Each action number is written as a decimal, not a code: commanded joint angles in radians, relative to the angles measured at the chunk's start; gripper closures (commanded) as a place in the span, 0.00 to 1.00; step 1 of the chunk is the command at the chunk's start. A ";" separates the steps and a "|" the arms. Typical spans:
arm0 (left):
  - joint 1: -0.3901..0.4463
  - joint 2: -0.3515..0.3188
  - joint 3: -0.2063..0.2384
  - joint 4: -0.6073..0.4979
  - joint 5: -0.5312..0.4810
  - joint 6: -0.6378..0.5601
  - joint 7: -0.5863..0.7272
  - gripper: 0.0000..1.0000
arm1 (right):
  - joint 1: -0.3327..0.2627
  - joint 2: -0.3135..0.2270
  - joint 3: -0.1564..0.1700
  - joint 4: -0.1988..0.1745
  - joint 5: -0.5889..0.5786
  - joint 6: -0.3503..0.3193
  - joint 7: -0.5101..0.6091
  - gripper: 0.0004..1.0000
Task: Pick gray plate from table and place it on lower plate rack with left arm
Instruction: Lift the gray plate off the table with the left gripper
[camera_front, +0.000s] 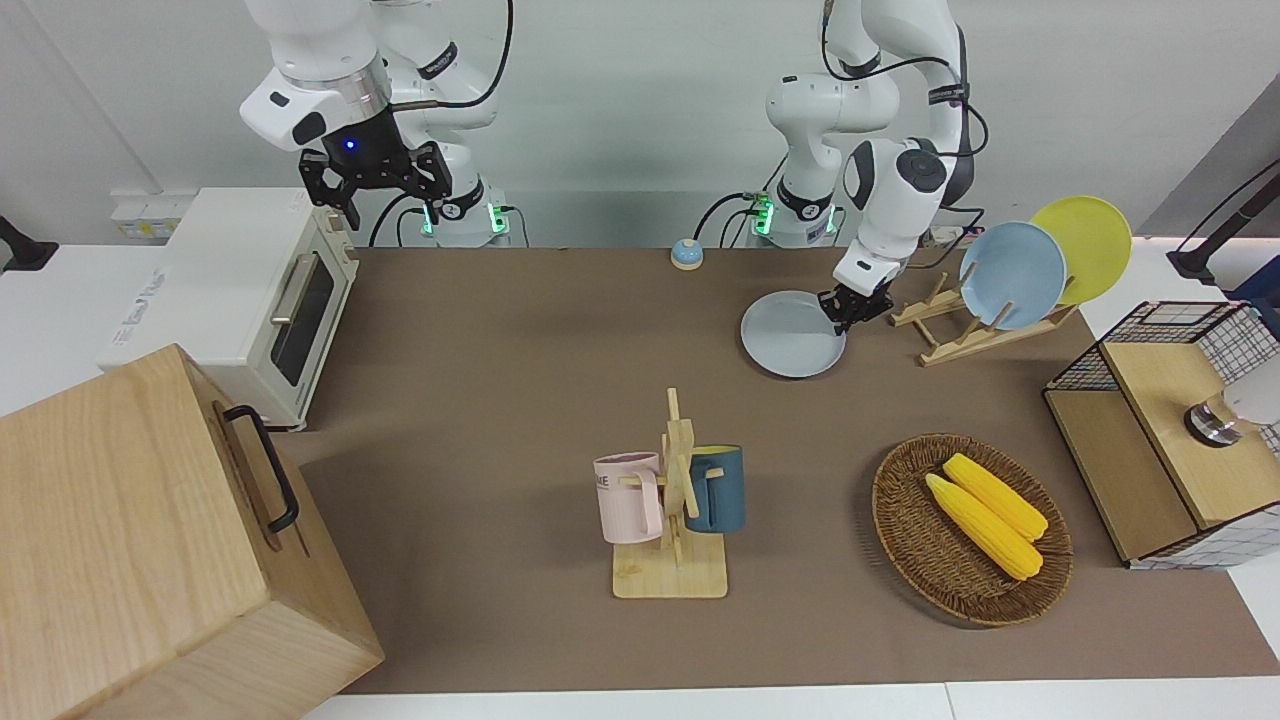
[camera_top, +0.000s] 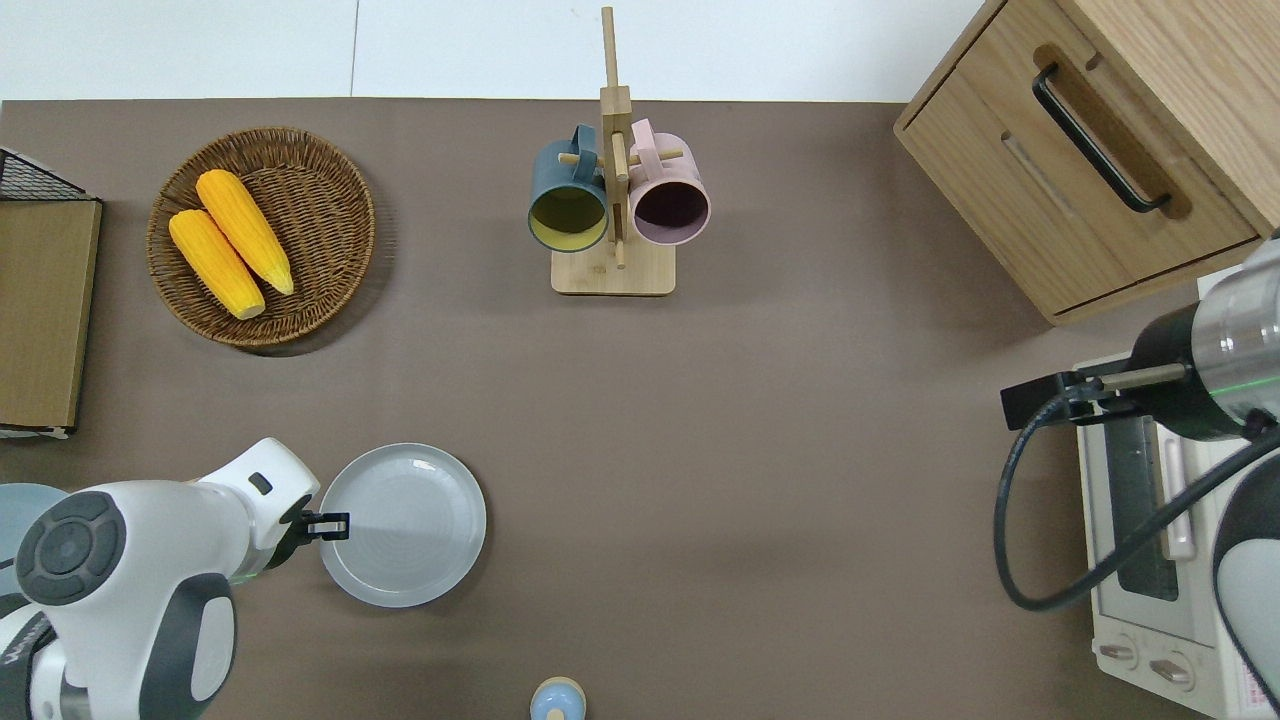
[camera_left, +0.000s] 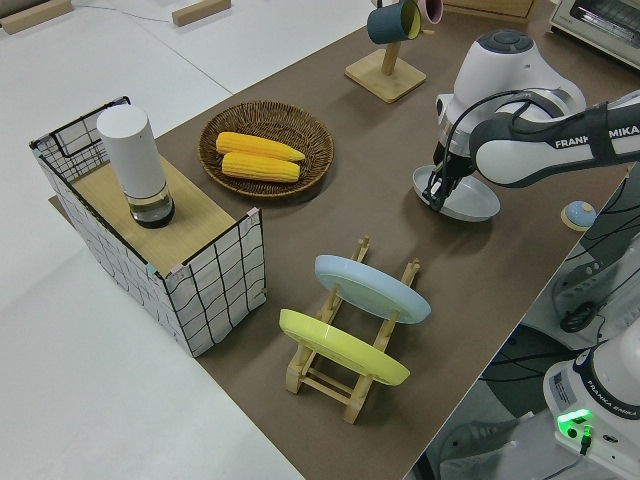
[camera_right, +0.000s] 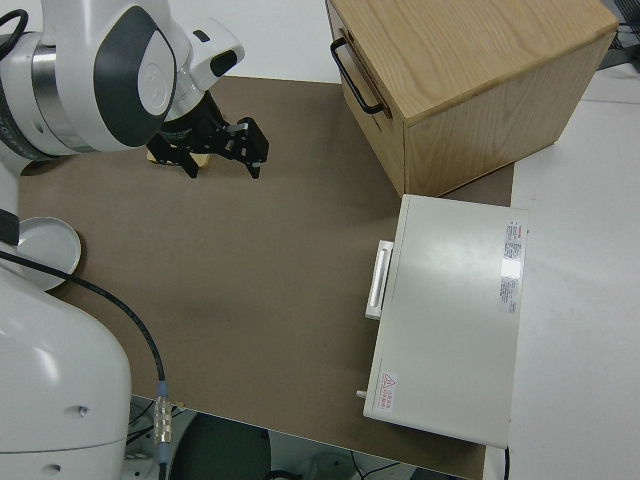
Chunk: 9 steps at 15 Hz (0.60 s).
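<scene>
- Left gripper (camera_front: 853, 306) has its fingers clamped on the rim of the gray plate (camera_front: 790, 335), which is just above the table (camera_front: 520, 380) beside the lower plate rack (camera_front: 950, 335).
- Right arm's parked, fingers spread wide.

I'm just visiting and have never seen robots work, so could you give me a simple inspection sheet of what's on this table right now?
Surface: table under a plain brown mat.
Job's things: gray plate held just above the mat; lower plate rack already holds a blue plate and a yellow plate.
Clutter: mug stand with two mugs, basket of corn, toaster oven, wooden drawer box, wire-sided box, small bell.
Grippers: left gripper at the gray plate's rim; right arm parked, right gripper open.
Cables: black cable on the right arm.
Surroundings: nothing seen.
</scene>
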 joint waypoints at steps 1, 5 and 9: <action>0.002 -0.046 0.011 0.067 0.000 -0.138 -0.009 1.00 | -0.010 -0.002 0.006 0.006 0.010 -0.014 -0.001 0.01; 0.000 -0.056 0.016 0.156 0.000 -0.279 -0.009 1.00 | -0.010 -0.002 0.006 0.006 0.010 -0.014 0.000 0.01; 0.015 -0.071 0.017 0.301 0.005 -0.472 -0.006 1.00 | -0.010 -0.002 0.006 0.006 0.010 -0.014 0.000 0.01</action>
